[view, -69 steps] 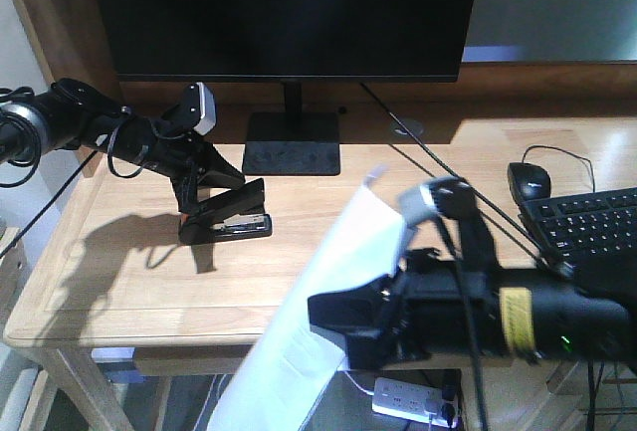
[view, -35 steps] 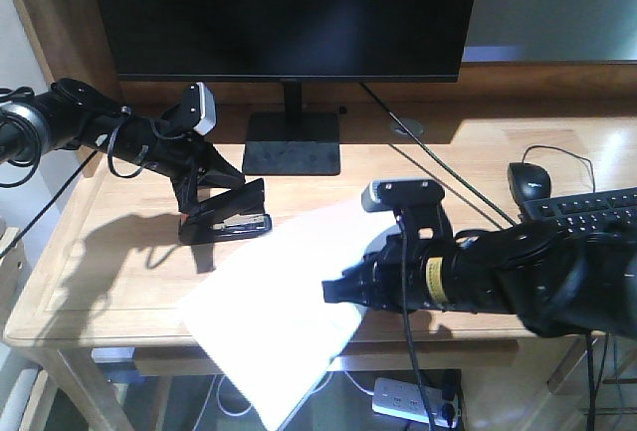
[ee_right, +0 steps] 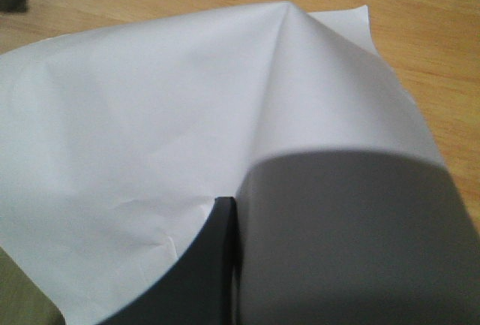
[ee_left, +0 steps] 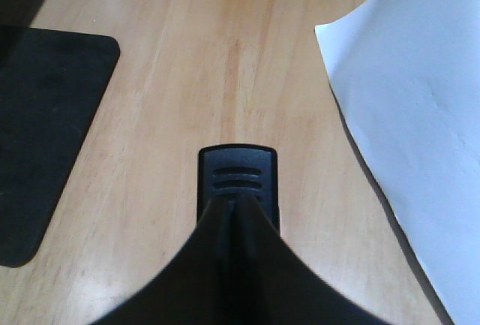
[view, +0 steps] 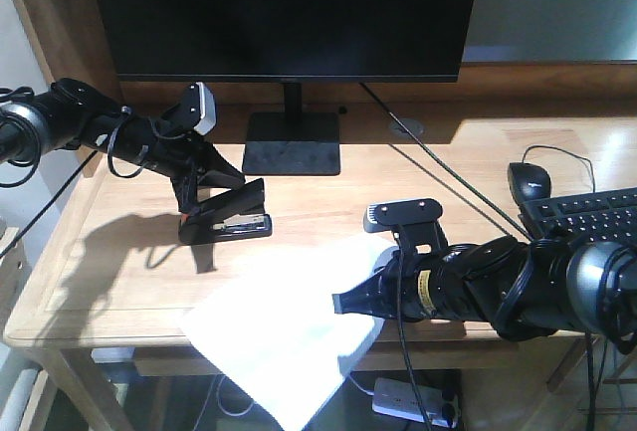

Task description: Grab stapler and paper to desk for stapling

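Note:
The black stapler (view: 227, 216) rests on the oak desk (view: 119, 272), left of centre. My left gripper (view: 202, 190) is shut on its rear. In the left wrist view the closed jaws (ee_left: 238, 199) sit over the stapler's ribbed end (ee_left: 238, 175). The white paper (view: 279, 331) lies on the desk's front edge, with its near corner hanging over. My right gripper (view: 345, 304) lies low on the desk, shut on the paper's right edge. In the right wrist view the paper (ee_right: 150, 115) drapes over one finger, and the other dark finger (ee_right: 214, 265) shows.
A large black monitor (view: 284, 13) on a flat base (view: 292, 142) stands behind the stapler. A black mouse (view: 529, 180) and a keyboard (view: 592, 222) lie at the right. A cable (view: 438, 172) runs diagonally across the desk. A power strip (view: 413, 398) lies on the floor below.
My right arm has swung down and laid the paper from upright to flat on the desk's front edge. The left arm and the stapler have not moved.

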Tool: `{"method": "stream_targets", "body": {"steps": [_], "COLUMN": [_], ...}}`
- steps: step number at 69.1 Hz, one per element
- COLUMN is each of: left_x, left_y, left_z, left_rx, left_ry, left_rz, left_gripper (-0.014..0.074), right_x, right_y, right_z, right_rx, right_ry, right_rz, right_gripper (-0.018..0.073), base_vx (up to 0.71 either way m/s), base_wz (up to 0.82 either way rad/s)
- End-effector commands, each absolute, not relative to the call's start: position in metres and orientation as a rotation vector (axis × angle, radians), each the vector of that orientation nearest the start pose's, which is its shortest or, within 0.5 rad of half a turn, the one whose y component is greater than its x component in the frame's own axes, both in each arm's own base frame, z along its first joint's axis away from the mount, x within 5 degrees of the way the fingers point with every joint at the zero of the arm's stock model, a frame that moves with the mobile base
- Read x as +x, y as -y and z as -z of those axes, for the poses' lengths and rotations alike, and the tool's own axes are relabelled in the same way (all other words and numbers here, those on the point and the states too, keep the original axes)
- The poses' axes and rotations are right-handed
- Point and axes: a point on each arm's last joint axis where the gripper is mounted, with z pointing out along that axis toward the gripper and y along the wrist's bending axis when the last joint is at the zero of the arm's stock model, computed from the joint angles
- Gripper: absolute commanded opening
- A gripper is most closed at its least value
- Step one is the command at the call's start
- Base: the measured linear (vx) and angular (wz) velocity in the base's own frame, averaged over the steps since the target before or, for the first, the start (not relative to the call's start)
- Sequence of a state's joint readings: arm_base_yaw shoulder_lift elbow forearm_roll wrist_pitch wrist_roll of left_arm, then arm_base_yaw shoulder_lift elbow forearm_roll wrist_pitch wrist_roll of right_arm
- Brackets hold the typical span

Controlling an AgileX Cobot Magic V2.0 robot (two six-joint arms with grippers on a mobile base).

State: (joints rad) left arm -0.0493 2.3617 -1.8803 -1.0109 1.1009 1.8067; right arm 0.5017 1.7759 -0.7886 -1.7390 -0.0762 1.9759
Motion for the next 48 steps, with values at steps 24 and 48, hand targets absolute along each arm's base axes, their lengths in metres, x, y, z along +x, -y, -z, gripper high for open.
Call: {"method": "stream_targets", "body": {"steps": [24, 48], "left_x": [0.484, 0.484], "left_y": [0.098, 0.098], "left_z": [-0.206, -0.206], "left_rx": [1.438, 1.438], "left_ry": [-1.682, -1.682], "left_rz": [0.645, 0.645], "left_gripper": [-0.0006, -0.0006], "right_x": [0.300, 0.314], "right_y": [-0.181, -0.190], "right_z": [-0.177, -0.207], "right_rx": [-0.519, -0.504], "right_ry": [-2.343, -2.245], "right_rz": [-0.505, -0.558], "right_gripper": [-0.0003, -0.0003], "base_vx": [0.00, 0.00], "base_wz": [0.00, 0.00]}}
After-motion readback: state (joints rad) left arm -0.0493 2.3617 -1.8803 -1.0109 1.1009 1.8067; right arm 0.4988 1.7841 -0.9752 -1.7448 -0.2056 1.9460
